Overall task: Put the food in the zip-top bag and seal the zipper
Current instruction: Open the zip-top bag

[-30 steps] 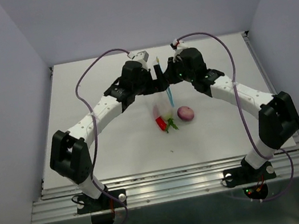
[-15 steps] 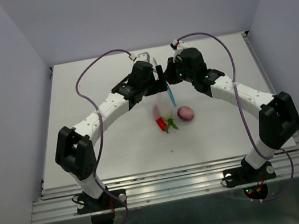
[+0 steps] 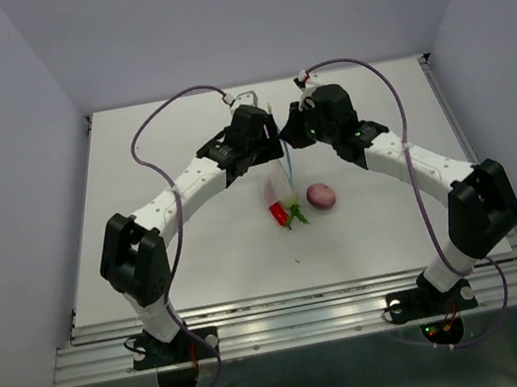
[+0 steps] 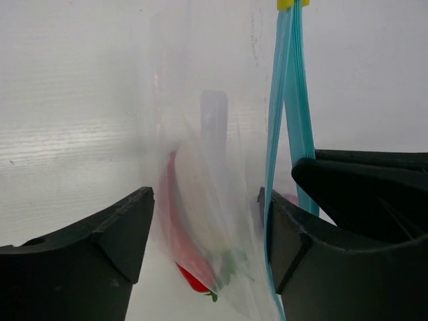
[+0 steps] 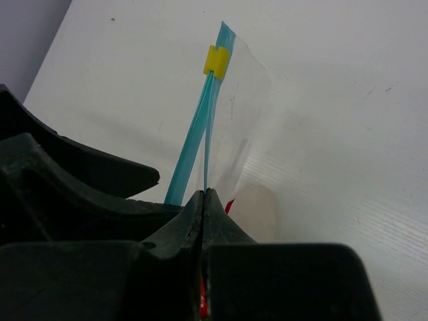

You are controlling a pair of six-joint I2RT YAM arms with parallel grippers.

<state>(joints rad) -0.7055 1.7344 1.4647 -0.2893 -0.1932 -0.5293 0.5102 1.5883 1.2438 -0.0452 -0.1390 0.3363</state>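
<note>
The clear zip-top bag [image 3: 281, 177] hangs upright between the two grippers, its lower end on the table. My right gripper [image 5: 204, 194] is shut on the light-blue zipper [image 5: 194, 134], below a yellow slider [image 5: 216, 61]. My left gripper [image 4: 204, 200] is open with the bag [image 4: 214, 154] between its fingers; the right finger [image 4: 301, 247] sits against the zipper [image 4: 286, 100]. A red chili [image 3: 278, 213] and a pale shape [image 5: 257, 210] show through the bag's lower part; I cannot tell whether they are inside. The purplish-pink ball [image 3: 320, 196] lies on the table beside the bag.
The white table [image 3: 199, 254] is walled by grey-lilac panels on the left, right and back. Purple cables [image 3: 145, 143] loop over both arms. A metal rail [image 3: 301, 321] runs along the near edge by the arm bases.
My left gripper has moved right up to the bag and its jaws have narrowed around it. The right gripper has kept its hold on the zipper; the ball has not moved.
</note>
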